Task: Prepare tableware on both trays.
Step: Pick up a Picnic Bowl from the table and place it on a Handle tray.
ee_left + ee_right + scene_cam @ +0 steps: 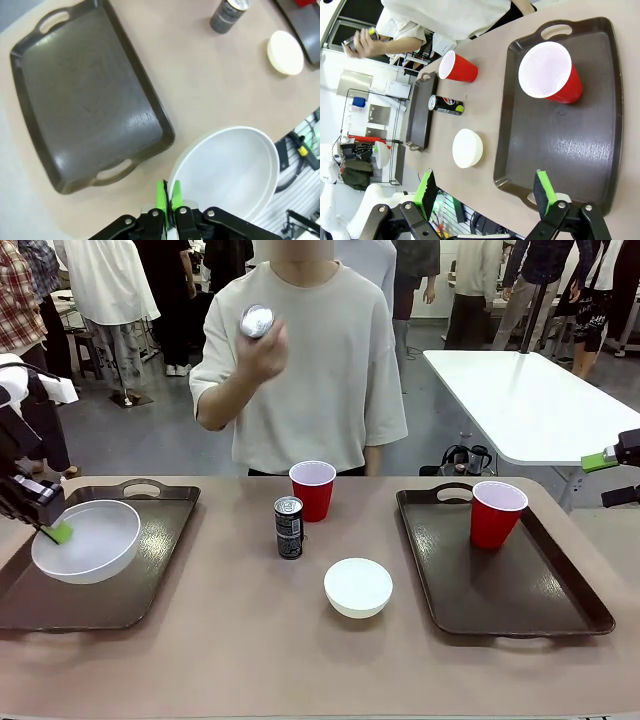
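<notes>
My left gripper [55, 530] is shut on the rim of a white bowl [88, 540], which hangs tilted in the air in front of the left tray [150, 580]. In the left wrist view the green pads [161, 194] pinch the bowl's [235, 170] rim, and that tray [85, 100] lies bare below. A red cup [496, 513] stands on the right tray [530, 600]. Another red cup [313, 489], a dark can [289, 527] and a second white bowl [358, 586] sit on the table between the trays. The person holds a can [257, 321] up at chest height. My right gripper [485, 190] is open in the air by the right tray's [580, 150] right edge.
The person stands at the far side behind the middle cup. Bare tabletop [230, 640] lies between the trays toward me. A white table [530, 400] stands at the back right, with more people behind it.
</notes>
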Robot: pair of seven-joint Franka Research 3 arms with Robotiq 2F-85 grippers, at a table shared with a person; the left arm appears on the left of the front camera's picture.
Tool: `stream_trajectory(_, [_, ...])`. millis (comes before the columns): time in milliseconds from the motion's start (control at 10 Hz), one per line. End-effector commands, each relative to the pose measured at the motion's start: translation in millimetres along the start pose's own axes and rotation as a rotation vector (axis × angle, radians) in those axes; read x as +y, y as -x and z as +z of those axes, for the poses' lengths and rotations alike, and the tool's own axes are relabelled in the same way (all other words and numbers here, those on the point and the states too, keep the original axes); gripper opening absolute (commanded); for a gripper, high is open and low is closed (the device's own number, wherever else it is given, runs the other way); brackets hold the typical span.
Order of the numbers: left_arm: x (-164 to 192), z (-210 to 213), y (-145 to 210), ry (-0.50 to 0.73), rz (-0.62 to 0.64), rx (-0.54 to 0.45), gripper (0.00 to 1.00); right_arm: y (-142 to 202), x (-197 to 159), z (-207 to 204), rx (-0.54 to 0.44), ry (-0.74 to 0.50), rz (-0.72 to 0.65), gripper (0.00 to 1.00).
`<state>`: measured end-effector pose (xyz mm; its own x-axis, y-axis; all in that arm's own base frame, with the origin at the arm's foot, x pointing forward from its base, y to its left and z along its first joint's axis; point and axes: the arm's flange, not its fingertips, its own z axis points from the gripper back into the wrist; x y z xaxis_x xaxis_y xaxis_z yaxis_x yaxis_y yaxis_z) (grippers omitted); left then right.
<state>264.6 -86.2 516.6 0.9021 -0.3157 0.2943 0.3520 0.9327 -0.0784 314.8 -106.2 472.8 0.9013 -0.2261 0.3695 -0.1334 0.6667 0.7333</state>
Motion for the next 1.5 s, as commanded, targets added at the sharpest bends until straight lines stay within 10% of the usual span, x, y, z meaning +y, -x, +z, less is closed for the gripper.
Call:
stream_trajectory(0, [0,3,4,0.013,-0.006,0.007,0.04,-2,-2,-1,-0.010,-0.023,0.016,1.00])
stream_trajectory(600, [2,-13,-22,0.001,0.029,0.007,0.04,-2,-2,-1,-0.010,-0.023,0.016,1.00])
stream_trajectory(1000, [-3,29,54,0.047,-0.089,-0.028,0.04,-2,-2,-1,-0.010,-0.023,0.016,1.00])
stream_trajectory(1400, [0,24,49,0.027,-0.069,-0.018,0.04,-2,-2,-1,-0.010,-0.023,0.016,1.00])
